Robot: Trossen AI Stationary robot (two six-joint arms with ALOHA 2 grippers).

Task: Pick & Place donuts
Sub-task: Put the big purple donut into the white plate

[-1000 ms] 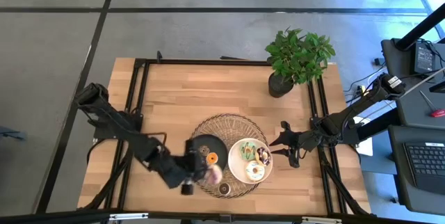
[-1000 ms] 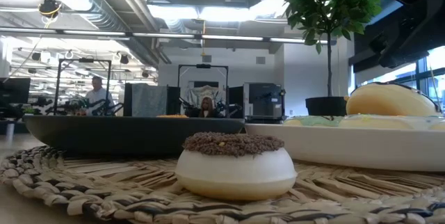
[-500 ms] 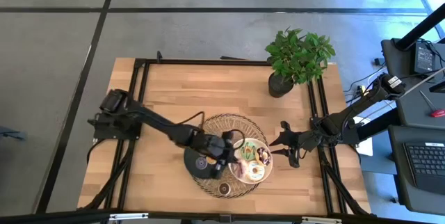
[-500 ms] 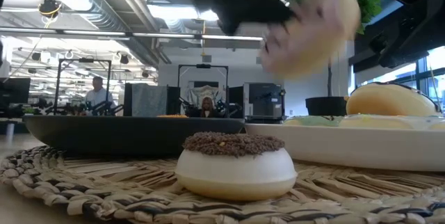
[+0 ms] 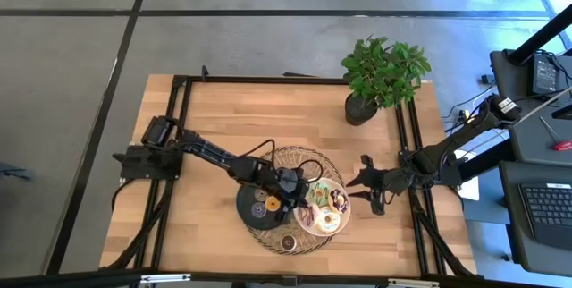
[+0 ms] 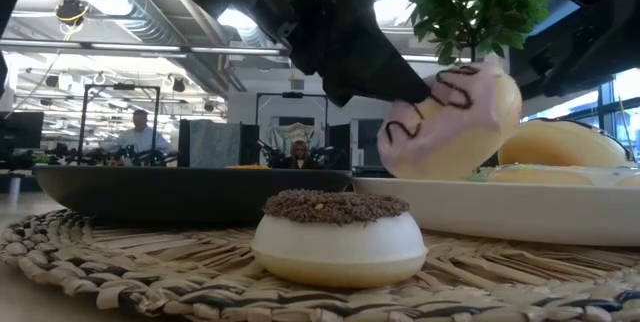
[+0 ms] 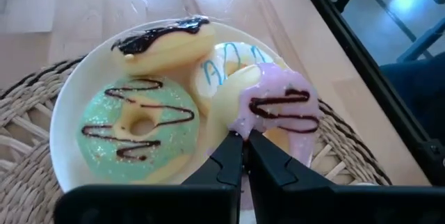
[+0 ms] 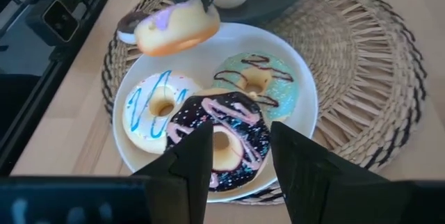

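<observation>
My left gripper reaches from the table's left over the near-left rim of the white plate and is shut on a purple-iced donut with chocolate drizzle. On the plate lie a green donut, a white donut with blue stripes and a dark donut with pink stripes. The black plate carries an orange donut and two more. A donut with chocolate crumbs sits flat on the woven mat. My right gripper waits open at the white plate's right side. My left gripper pinches the purple-iced donut by its rim between the two fingers, whose ends stand close together. The fingers slant down from the table's left. The donut hangs tilted above the white plate's rim, with the icing facing the gripper.
A potted plant stands at the far right of the table. Black frame rails run along both sides. Bare wood lies left of the mat and across the far half. People sit in the room behind the table.
My left gripper has carried the purple-iced donut from the mat's near-left edge to the right and away from the near edge, over the black plate to the white plate's rim. In the last half second it has come down a little. The donut has stayed lifted clear.
</observation>
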